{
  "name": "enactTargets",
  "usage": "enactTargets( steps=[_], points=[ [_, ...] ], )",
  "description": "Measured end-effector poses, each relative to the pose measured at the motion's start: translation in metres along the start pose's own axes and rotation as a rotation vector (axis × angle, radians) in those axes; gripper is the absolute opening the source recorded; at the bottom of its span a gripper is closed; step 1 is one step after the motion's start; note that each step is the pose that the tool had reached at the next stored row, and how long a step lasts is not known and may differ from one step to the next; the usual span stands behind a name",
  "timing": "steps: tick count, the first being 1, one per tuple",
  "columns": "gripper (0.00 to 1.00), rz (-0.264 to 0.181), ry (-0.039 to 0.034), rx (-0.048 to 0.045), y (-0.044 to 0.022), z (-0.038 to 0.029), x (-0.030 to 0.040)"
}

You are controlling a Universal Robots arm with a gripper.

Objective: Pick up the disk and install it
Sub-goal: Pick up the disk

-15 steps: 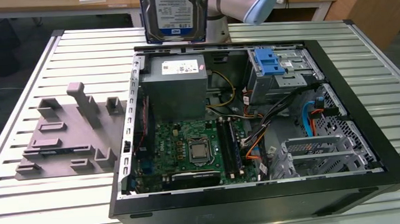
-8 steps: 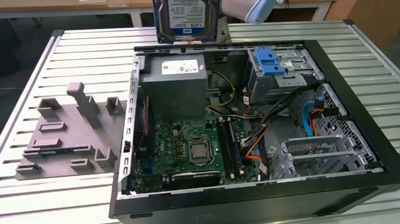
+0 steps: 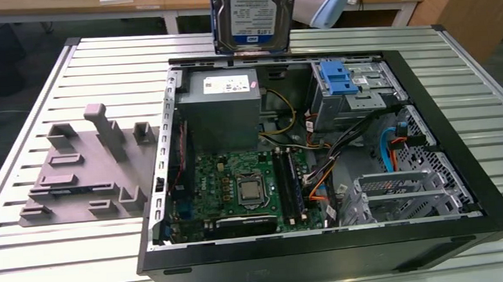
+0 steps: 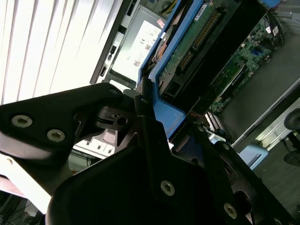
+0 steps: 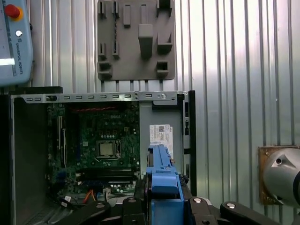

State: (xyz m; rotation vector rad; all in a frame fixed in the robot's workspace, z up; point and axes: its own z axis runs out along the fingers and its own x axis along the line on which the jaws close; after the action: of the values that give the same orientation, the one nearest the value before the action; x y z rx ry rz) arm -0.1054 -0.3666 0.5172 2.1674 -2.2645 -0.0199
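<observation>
Landmark for all positions: the open black computer case, lying on its side on the slatted metal desk.

Exterior view, left to right:
- Beside the case, on the exterior view's left, a grey moulded plastic fixture plate with pegs and slots lies flat on the desk.
- Inside the case at its far end sits the grey metal power-supply box with a white sticker. The green motherboard lies nearer than it.
- Above the case's far wall, and apart from it, is the disk. It is a flat silver hard drive with a white-and-blue label in a blue plastic bracket, and it hangs upright with the label toward the camera. Judgement: it is carried on edge and high so that it clears the wall.
- Inside the case, toward the exterior view's right, a blue ridged plastic latch strip sits on the silver drive cage. Judgement: the likely bay is the empty slotted metal cage nearer the camera.

Both wrist views show the black jaws clamped on the disk by its bracket. The circuit-board side is bare, and the case lies below.
</observation>
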Motion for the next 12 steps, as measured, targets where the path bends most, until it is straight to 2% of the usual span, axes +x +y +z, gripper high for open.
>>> enactTargets(
  steps=[12],
  points=[
    [0.36, 0.000, 0.0000, 0.0000, -0.0069, 0.0001, 0.0283]
  ],
)
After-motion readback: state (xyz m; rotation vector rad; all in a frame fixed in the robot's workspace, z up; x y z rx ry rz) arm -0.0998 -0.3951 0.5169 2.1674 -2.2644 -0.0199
